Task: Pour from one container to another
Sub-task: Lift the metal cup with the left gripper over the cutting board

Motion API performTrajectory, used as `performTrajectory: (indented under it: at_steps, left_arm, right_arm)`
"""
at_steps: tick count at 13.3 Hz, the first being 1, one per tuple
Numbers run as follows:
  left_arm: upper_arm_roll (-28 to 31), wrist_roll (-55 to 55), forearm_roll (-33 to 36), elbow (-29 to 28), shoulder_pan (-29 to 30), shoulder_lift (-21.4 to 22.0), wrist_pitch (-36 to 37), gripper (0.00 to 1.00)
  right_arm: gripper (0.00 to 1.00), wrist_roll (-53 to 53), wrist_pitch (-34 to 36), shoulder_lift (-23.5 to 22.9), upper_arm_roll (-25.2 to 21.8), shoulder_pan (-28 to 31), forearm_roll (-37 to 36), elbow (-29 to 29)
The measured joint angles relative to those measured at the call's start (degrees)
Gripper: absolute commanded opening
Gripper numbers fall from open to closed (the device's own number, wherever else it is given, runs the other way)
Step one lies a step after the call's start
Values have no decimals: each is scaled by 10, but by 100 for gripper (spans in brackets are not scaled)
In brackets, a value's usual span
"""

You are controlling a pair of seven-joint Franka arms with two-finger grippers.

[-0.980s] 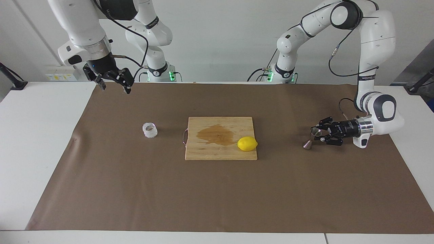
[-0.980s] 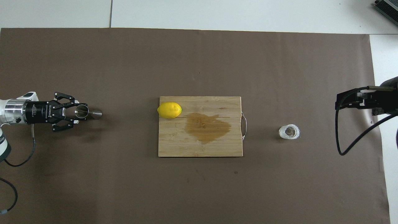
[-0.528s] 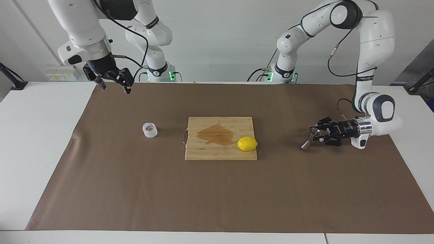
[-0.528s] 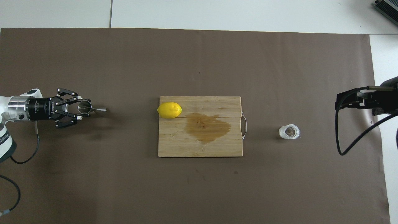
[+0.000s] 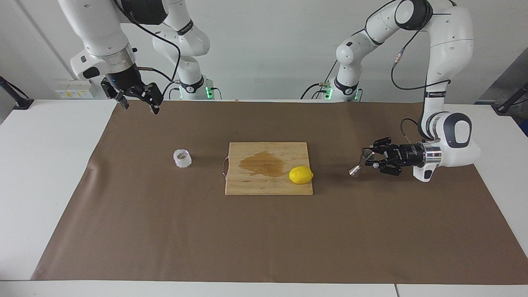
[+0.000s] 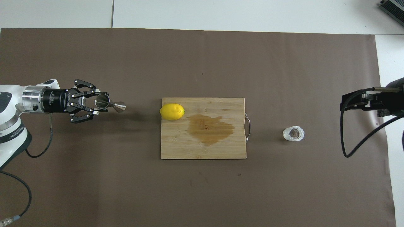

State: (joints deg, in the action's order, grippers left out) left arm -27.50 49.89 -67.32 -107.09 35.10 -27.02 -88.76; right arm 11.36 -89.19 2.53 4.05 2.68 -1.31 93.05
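1. Facing view: left gripper (image 5: 372,161) clamps the steel jigger (image 5: 361,162), tilted, above the mat beside the cutting board (image 5: 268,183); right gripper (image 5: 138,100) waits with fingers spread, empty.
2. Overhead view: the cup (image 6: 293,133) stands toward the right arm's end; carry the jigger level and slowly.

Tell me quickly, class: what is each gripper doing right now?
Left gripper: shut on the small shiny steel hourglass-shaped jigger, raised over the brown mat.
Right gripper: open, empty, waiting above the mat.

"robotiq" — on left gripper (image 6: 100,105)
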Motion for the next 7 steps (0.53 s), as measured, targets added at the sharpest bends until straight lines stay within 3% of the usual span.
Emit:
performTrajectory:
  at_steps: [7]
  left_arm:
    - [1,5,-97,-15,-135,22,-75,0]
  right_arm:
    - [100,0,0,0,0,0,0,0]
